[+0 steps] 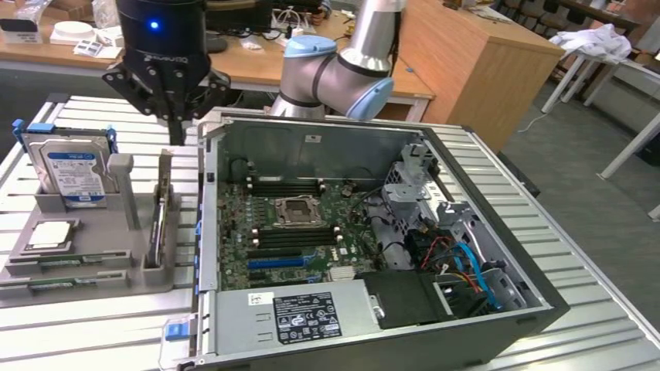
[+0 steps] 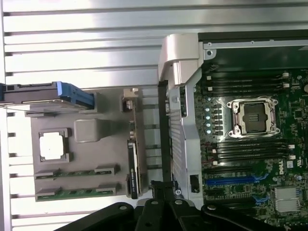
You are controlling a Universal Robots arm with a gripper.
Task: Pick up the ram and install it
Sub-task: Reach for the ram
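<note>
Your gripper (image 1: 176, 131) hangs clenched and empty above the upright expansion card at the holder's (image 1: 103, 274) edge beside the computer case (image 1: 309, 147). Lowering like this could strike it.

Gripper (image 1: 178, 127) poised beside the computer case (image 1: 309, 145), fingers pressed together.
The arm (image 1: 345, 71) is bent behind the case; the black gripper is pointed straight down, just outside the case's wall on the exterior view's left.

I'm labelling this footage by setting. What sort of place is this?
Probably a robotics lab or workshop: an opened desktop computer lies on a slatted metal table, a grey tray beside it holds computer parts, and cluttered wooden desks stand behind.
</note>
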